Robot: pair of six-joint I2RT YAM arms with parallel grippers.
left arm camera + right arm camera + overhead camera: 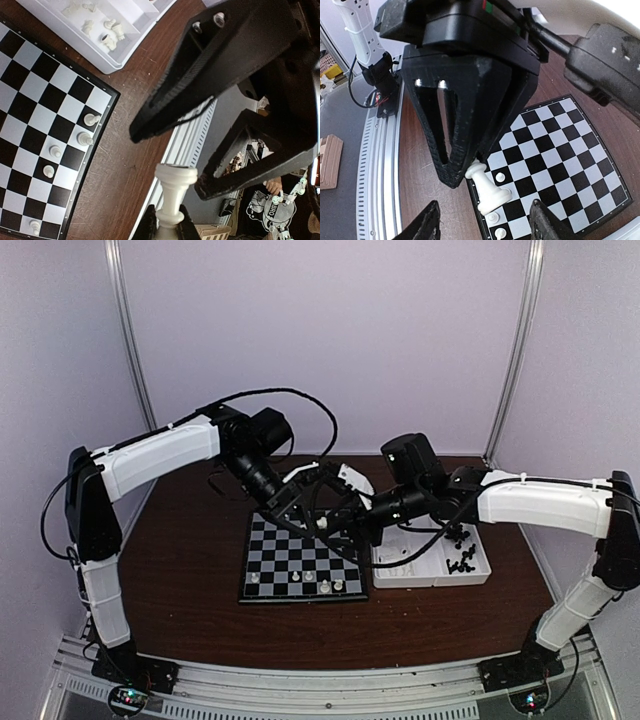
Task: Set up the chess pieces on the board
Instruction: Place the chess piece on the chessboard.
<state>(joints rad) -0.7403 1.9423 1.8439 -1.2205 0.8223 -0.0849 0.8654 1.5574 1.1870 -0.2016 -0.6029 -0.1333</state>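
as left jaws clench white piece (487,187), right jaws released, left wrist shows tray (132,20), right wrist not

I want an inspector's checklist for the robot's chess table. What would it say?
surface: brown table.
job's things: board in the middle; a few white pieces near its front edge; black pieces and more white ones in the white tray.
clutter: nothing seen.
grippers: left gripper shut on a white piece above the board; right gripper open, facing it.
cables: black cables loop over the arms; one hangs over the tray.
surroundings: pale walls, metal rail in front.
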